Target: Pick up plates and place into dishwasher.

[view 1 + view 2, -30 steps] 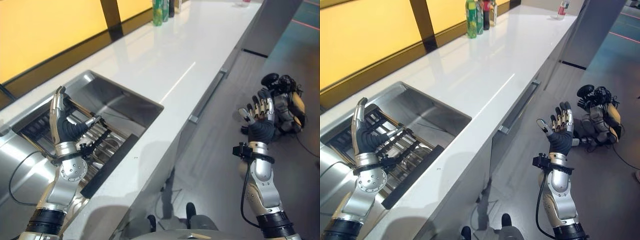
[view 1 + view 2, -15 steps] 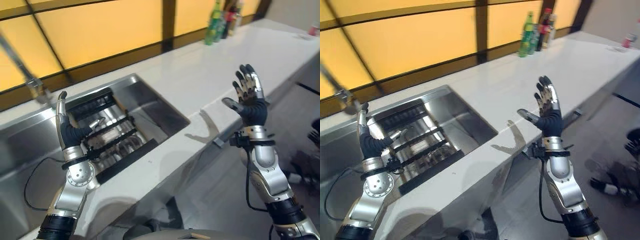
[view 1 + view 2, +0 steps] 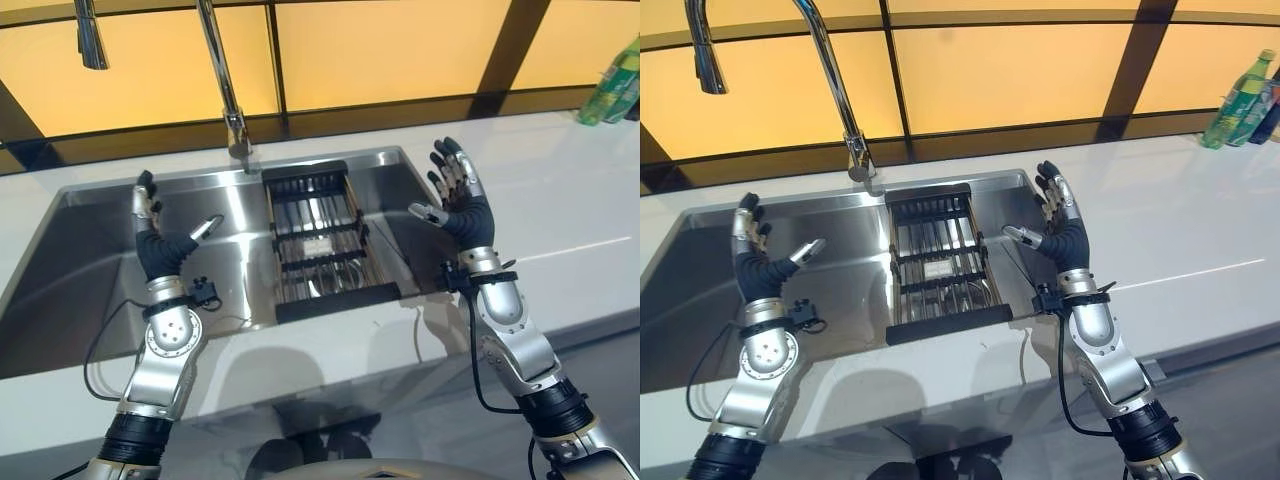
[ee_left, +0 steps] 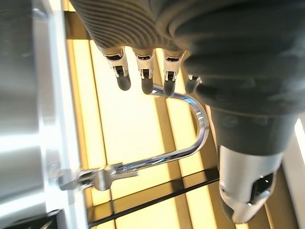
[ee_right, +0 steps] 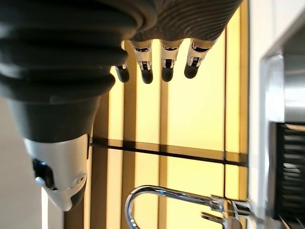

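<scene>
in the left eye view i see no plate clearly; something pale lies low in the rack (image 3: 322, 252) inside the sink (image 3: 90, 270), maybe a plate. i judge a plate stiff, breakable and slippery when wet, so i would take it by the rim. my left hand (image 3: 160, 250) and right hand (image 3: 462, 210) are raised, palms facing, holding nothing. in the left wrist view fingers (image 4: 145, 71) are straight near the faucet (image 4: 157, 143). in the right wrist view fingers (image 5: 167, 64) are spread too.
</scene>
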### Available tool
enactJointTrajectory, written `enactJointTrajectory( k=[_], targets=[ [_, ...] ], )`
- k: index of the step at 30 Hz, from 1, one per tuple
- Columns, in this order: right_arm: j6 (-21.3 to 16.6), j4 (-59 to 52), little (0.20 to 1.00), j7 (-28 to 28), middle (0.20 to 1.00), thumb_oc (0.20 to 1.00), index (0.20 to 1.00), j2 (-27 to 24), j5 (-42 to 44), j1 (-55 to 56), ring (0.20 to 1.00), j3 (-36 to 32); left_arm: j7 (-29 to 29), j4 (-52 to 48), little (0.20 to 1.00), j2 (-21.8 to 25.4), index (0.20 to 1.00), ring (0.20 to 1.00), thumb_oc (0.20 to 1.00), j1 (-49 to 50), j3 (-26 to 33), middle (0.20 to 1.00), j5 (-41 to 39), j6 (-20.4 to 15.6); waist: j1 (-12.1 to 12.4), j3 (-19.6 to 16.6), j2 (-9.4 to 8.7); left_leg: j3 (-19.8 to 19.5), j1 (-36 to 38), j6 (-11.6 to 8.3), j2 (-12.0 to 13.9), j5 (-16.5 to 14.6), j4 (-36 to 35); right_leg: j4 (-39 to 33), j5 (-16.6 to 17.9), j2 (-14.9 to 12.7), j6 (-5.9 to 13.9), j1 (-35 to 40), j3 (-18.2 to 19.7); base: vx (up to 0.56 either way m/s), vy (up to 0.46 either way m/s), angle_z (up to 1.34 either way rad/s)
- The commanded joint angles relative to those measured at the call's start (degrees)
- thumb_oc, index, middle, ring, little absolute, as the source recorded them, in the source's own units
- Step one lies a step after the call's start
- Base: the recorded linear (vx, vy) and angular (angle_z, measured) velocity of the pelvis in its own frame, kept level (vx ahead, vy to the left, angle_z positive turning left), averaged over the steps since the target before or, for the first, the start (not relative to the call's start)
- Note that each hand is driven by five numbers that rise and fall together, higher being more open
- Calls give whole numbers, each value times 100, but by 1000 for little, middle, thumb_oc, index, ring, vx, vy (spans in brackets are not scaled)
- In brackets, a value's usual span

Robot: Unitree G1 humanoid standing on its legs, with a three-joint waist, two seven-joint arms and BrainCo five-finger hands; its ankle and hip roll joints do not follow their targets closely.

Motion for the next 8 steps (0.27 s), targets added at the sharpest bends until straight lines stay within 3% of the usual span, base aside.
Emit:
enactJointTrajectory(
  k=[1,8],
  targets=[
    [-153,108,1000,-14,1000,1000,1000,115,140,-368,1000,-137,-43,-60,1000,102,1000,1000,1000,-345,110,1000,-18,-23,-91,-537,-62,30,292,-372,432,-370,-29,-593,772,312,-223,-229,35,59,79,18],
    [-265,45,1000,-21,1000,1000,1000,151,111,-106,1000,-313,-64,-136,1000,161,1000,1000,1000,-403,154,1000,-83,-58,-161,-600,-44,100,517,-259,369,-422,-253,-627,838,223,-102,-202,6,28,27,8]
  ],
)
